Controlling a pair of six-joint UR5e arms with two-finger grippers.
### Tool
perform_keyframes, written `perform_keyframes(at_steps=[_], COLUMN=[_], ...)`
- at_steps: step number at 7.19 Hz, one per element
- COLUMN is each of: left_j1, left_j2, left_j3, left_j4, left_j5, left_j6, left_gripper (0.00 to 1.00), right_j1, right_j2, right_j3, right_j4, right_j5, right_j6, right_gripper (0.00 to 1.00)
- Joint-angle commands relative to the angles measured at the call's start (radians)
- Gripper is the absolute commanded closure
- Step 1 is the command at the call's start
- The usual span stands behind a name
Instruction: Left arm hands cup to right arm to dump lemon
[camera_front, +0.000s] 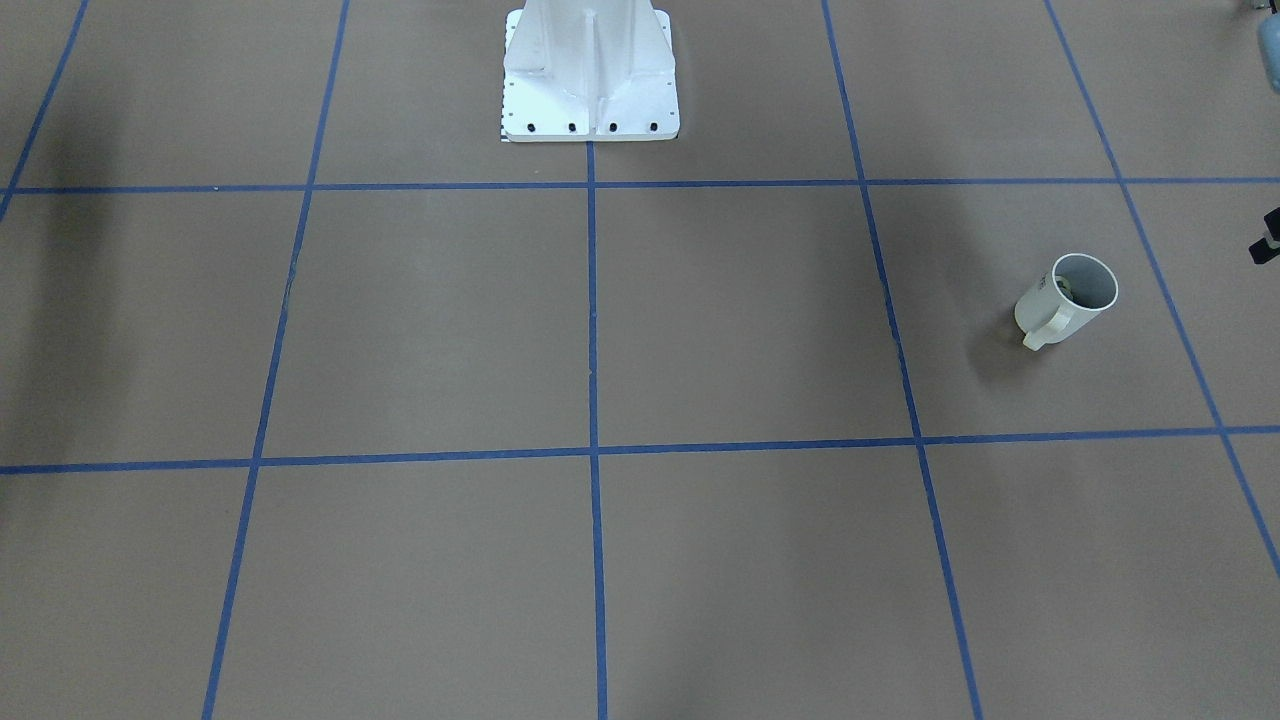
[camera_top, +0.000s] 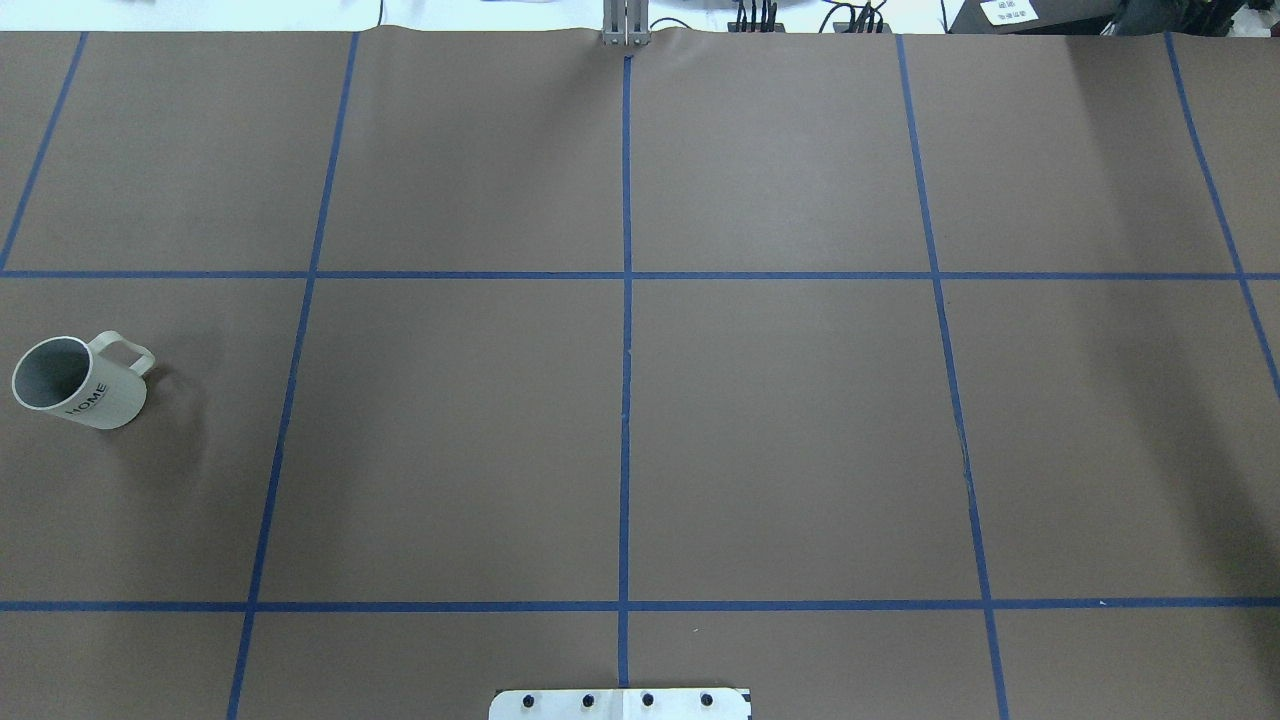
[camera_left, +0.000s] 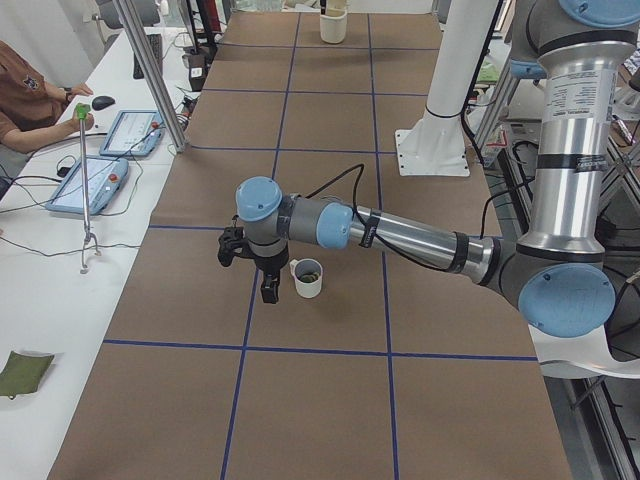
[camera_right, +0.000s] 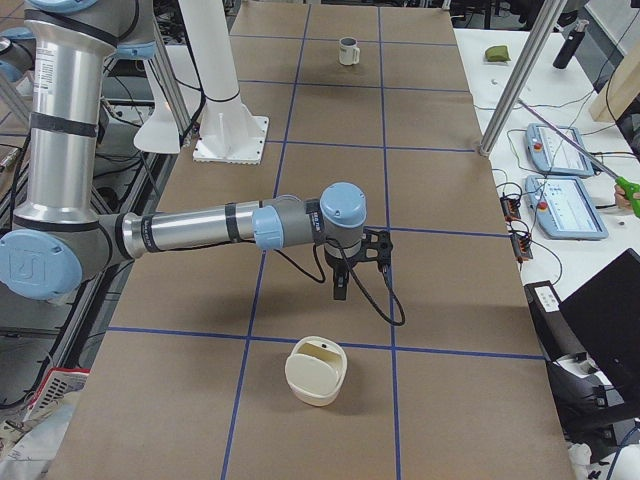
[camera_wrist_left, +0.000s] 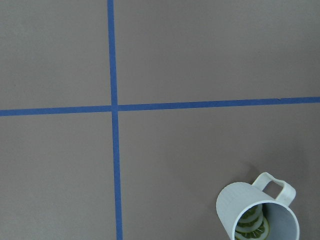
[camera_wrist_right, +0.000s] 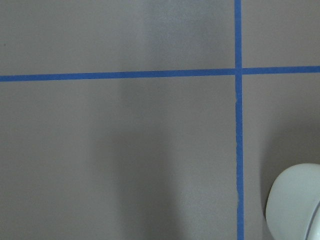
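The cream-white cup (camera_top: 80, 382) stands upright at the table's left side, handle toward the far edge, with dark print on its side. It also shows in the front view (camera_front: 1065, 300) and in the left wrist view (camera_wrist_left: 257, 212). The lemon (camera_wrist_left: 252, 225) lies inside it as yellowish-green slices. In the exterior left view the left gripper (camera_left: 266, 292) hangs pointing down just beside the cup (camera_left: 308, 278), apart from it; it is open. The right gripper (camera_right: 340, 290) hangs pointing down over the table, empty-looking; it is open.
A cream round container (camera_right: 316, 370) stands on the table just past the right gripper, and its edge shows in the right wrist view (camera_wrist_right: 295, 205). The white robot base (camera_front: 590, 70) stands mid-table at the near edge. Blue tape lines grid the brown tabletop.
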Motion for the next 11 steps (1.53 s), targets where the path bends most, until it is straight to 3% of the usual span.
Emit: perform_keyframes(at_steps=[1, 3, 5, 8, 11], left_j1=[-0.025, -0.027, -0.022, -0.013, 0.034], left_j2=[0.0, 0.07, 0.072, 0.07, 0.069], left_j3=[-0.023, -0.06, -0.071, -0.077, -0.08], left_j4=[0.007, -0.011, -0.013, -0.065, -0.138], left_j5=[0.003, -0.009, -0.009, -0.007, -0.007], left_j6=[0.004, 0.005, 0.004, 0.001, -0.08], left_gripper=[0.0, 0.0, 0.0, 0.0, 0.0], right_j1=[-0.005, -0.007, -0.005, -0.007, -0.019], right_j2=[0.0, 0.0, -0.014, -0.043, -0.031], right_j3=[-0.002, -0.003, -0.019, -0.037, -0.037], right_j4=[0.001, -0.001, 0.02, 0.175, 0.195], right_j5=[0.001, 0.001, 0.001, 0.003, -0.001], right_j6=[0.0, 0.0, 0.003, 0.054, 0.099], right_gripper=[0.0, 0.0, 0.0, 0.0, 0.0])
